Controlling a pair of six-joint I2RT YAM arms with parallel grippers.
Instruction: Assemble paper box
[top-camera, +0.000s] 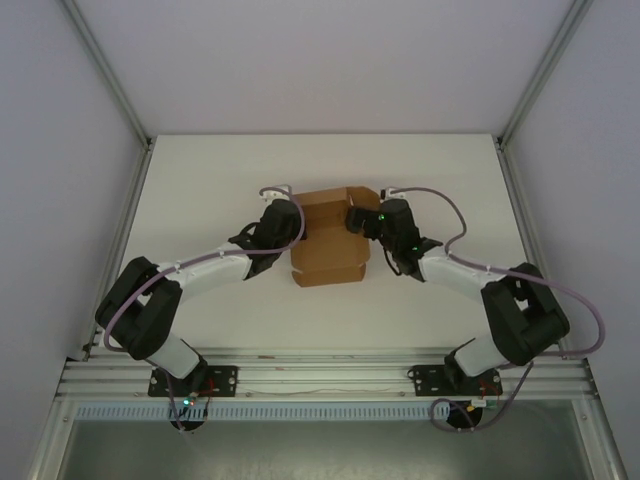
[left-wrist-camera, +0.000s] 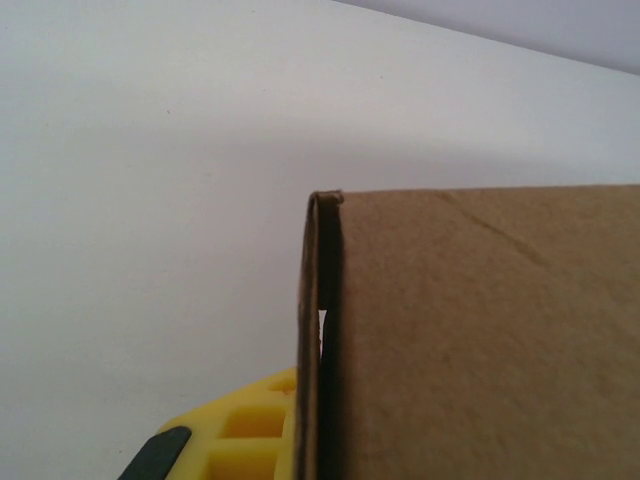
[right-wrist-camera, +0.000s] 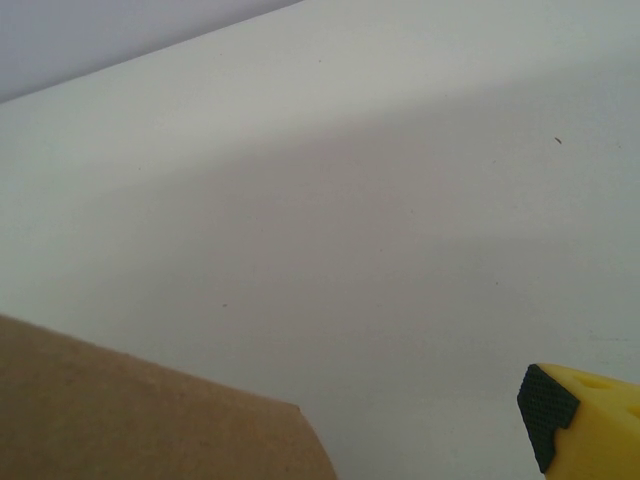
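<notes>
Cardboard: the paper box is plain brown and partly folded up. It lies on the white table between the two grippers.
Left of the box: the left gripper sits at the box's left side with its jaws closed tight. Its wrist view shows the doubled side wall edge-on, right against a yellow finger. This reads as a pinch on that wall, though the other finger is hidden behind the cardboard.
Box itself: a flat brown panel spreads rightward from that wall. Whether the far flaps are tucked in cannot be told.
Right of the box: the right gripper is at the box's far right corner, jaws spread wide with nothing between them. In its wrist view one black-padded fingertip stands well apart from the cardboard edge.
Step in hand: probably the left side steadies the box while the right lines up on a far-side flap.
Next move calls for: bringing the open jaws onto that flap and folding it in. The pinch has to hold so the box does not slide.
</notes>
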